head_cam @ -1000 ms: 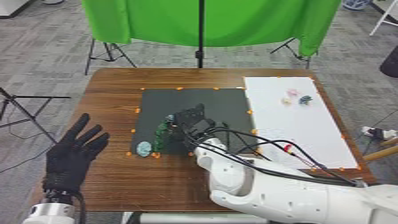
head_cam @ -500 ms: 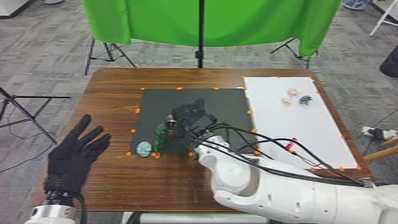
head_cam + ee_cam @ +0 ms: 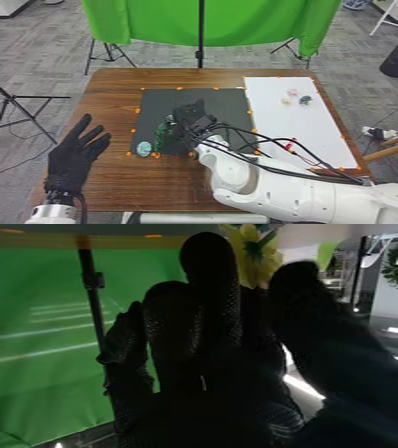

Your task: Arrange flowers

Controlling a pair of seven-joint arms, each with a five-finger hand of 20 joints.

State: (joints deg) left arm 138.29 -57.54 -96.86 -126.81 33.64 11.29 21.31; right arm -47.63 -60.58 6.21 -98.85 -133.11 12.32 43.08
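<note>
Left hand [image 3: 69,162]: fingers straight, spread. Green-leaved stem [image 3: 163,136]: over dark mat [image 3: 226,102], beside right hand [image 3: 188,120]; grip cannot be determined. Yellow petals [image 3: 264,266]: near right hand. Small flowers [image 3: 305,100]: on white sheet [image 3: 298,127], apparently unplaced. Arrangement judged incomplete.

White rounded arms [image 3: 284,190] with small dark screws, loose black cables [image 3: 266,170] and black fabric gloves [image 3: 71,162].
</note>
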